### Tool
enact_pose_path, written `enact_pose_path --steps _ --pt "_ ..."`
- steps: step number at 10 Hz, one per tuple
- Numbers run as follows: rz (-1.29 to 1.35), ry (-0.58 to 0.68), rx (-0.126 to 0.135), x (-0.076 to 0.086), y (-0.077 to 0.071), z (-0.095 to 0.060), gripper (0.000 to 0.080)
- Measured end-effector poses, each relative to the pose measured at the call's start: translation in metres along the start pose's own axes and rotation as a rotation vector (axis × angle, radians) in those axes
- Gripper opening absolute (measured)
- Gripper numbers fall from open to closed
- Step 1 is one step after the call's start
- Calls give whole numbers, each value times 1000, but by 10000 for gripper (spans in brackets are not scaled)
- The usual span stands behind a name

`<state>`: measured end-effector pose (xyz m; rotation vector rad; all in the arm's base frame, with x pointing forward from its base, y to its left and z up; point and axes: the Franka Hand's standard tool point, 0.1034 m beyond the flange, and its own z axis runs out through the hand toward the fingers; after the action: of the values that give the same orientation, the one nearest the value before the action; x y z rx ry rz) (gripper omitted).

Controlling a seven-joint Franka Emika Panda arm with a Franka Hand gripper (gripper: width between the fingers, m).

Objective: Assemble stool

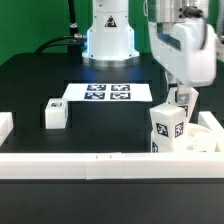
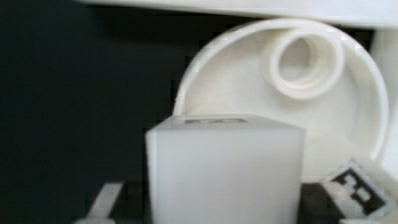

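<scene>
A leg (image 1: 54, 113) lies before the marker board (image 1: 108, 92), the seat (image 1: 205, 143) at the exterior view's right.

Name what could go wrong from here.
1. The tool seems to grip the leg upright at the seat. In the wrist view the leg stands beside the round recess, not over it, so lowering now may miss the recess.
2. A push down off-centre could tip the seat or slide it against the rail next to it.
</scene>
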<state>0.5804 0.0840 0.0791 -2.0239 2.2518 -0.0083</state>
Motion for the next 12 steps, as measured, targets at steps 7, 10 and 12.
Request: enact_pose_path --steps 7,10,12 --pt "364 -44 -1 -9 1 0 362" --pt "165 -71 -14 -20 -10 -18 613" --pt "-43 -68 -9 -18 -9 -16 647"
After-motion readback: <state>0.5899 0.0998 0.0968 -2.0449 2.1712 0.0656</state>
